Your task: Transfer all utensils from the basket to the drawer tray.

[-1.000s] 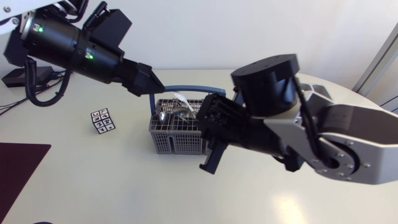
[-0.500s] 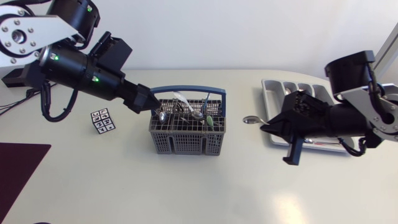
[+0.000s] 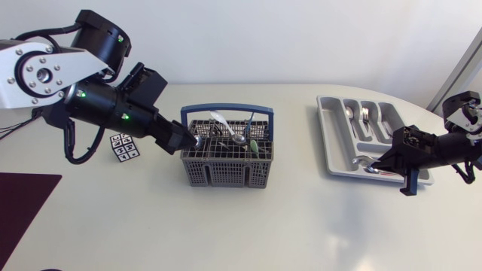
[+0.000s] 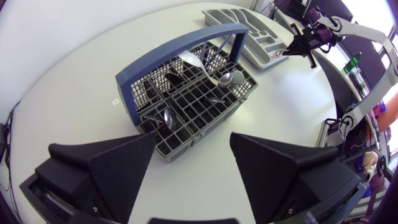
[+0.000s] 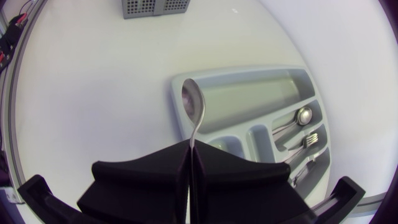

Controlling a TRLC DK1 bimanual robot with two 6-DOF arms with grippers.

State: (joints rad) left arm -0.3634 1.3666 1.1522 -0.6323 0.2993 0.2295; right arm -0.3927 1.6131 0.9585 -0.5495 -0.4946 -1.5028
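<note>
Spoon [image 5: 191, 102] is held by its handle in my right hand [image 5: 190, 148], whose fingers are pressed together on it so that the bowl juts out ahead of the fingertips. Its bowl hangs over the near edge of the drawer tray [image 5: 249, 102], at the long compartment. Further ahead of that hand, in the narrower slots, lie a fork [image 5: 313, 138] and a second spoon [image 5: 303, 116]. Half a second ago this hand carried the spoon over the bare table, short of the tray, with the bowl between the basket and the tray's rim. A second ago the arm was right over the basket. Since then it has swung well away and now sits at the tray's outer corner. My left hand [image 4: 193, 146] is spread wide and holds nothing. The near corner of the basket [image 4: 208, 118] lies just ahead of and between its fingertips. It has dropped from above the basket's blue handle to the rim on its own side. The remaining utensils [image 4: 222, 78] stand in the basket's cells ahead of that hand. A small patterned cube [image 3: 124, 147] sits on the table beside the left arm.
</note>
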